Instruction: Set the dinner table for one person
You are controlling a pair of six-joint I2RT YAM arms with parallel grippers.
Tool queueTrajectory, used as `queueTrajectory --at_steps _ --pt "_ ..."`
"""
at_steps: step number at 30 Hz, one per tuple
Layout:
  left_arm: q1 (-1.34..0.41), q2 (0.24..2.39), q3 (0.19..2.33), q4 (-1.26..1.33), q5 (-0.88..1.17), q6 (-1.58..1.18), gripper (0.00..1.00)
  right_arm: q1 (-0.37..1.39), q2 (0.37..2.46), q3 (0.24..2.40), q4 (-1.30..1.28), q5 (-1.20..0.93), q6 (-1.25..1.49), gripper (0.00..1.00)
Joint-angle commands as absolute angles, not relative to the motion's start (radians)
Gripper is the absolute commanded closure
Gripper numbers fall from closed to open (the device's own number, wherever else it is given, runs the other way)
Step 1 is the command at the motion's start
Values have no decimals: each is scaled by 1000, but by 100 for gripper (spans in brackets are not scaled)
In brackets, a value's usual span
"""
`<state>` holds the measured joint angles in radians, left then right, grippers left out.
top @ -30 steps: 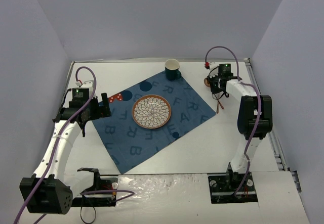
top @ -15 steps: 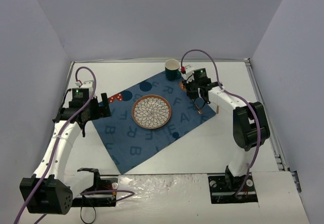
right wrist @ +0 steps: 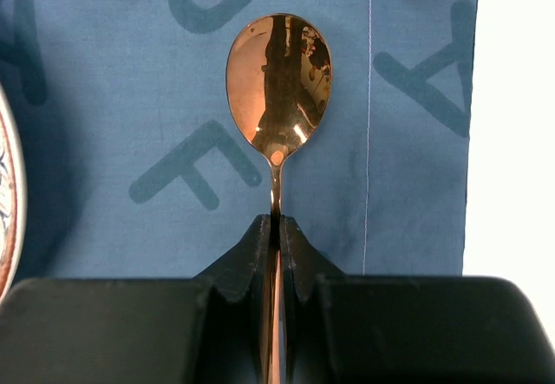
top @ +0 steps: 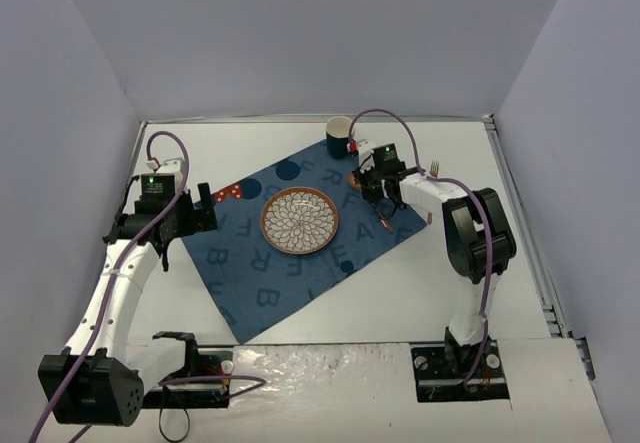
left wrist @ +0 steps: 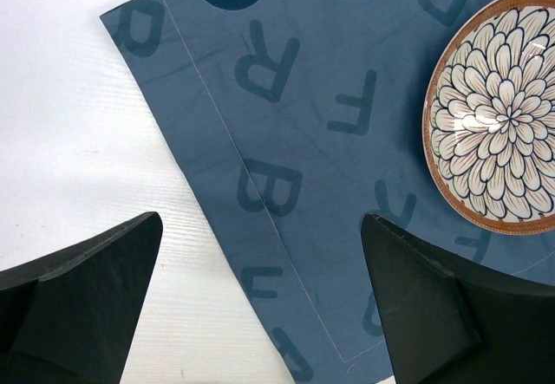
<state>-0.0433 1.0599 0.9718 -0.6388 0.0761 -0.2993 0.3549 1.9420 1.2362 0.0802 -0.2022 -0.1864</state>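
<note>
One spoon (right wrist: pixel 278 81), pinched by its handle in the right end effector (right wrist: pixel 277 223), points straight ahead, plate (right wrist: pixel 7 202) just left; the left end effector (left wrist: pixel 258 254) gapes empty.

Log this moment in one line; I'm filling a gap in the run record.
right tool: shut on spoon, over placemat beside plate | left tool: open, empty | cup: at placemat's far corner

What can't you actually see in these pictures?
Spoon handle: right wrist view, hidden between the shut jaws.
Plate: left wrist view, cut off by the right edge.
Mug contents: top view, too small to tell.
Whether the spoon touches the placemat: no view settles it.
</note>
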Motion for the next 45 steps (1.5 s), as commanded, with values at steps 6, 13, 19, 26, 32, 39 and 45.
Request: queueTrajectory --at_steps 6,13,19,26,32,39,45 --pt "-32 1040 986 -597 71 -298 3 366 1969 1272 163 -206 -212 100" --pt "-34 1043 985 -597 72 -299 3 371 1980 1266 170 -207 -221 100" --pt "-32 1047 985 -597 72 -299 3 371 1971 1245 170 -200 -223 89" --pt "-33 1048 986 -598 72 -298 3 370 1862 1230 167 -126 -179 56" --pt "-33 1046 986 -598 74 -299 3 323 1741 1216 160 46 -105 39" --pt "-32 1042 986 -599 72 -299 3 146 1737 1190 156 119 65 38" --pt "-33 1041 985 -600 68 -300 3 59 1778 1183 151 129 149 38"
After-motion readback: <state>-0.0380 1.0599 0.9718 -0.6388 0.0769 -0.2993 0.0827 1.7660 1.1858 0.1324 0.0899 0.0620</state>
